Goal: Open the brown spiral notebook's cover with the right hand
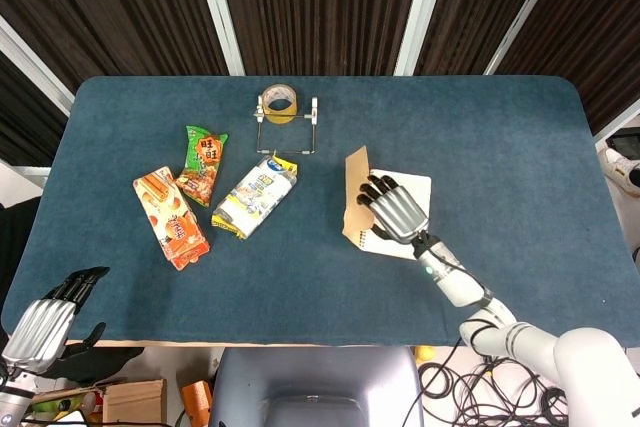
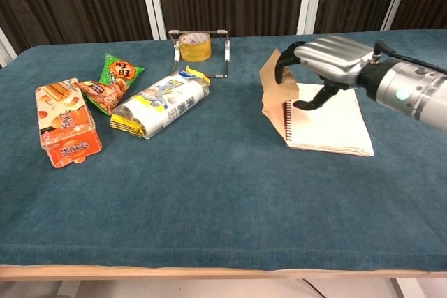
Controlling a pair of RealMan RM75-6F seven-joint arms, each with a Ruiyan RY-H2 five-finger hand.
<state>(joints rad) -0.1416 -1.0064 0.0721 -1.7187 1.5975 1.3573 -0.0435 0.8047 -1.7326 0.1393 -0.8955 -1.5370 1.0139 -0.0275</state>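
The spiral notebook lies right of the table's middle, its white first page showing. Its brown cover is lifted past upright and leans to the left over the spiral edge. My right hand is over the notebook with its fingers curled against the cover's inner face, holding it up. My left hand hangs off the table's near left corner, fingers apart and holding nothing; the chest view does not show it.
Left of the notebook lie a white and yellow snack bag, a green packet and an orange biscuit box. A tape roll on a wire stand is at the back.
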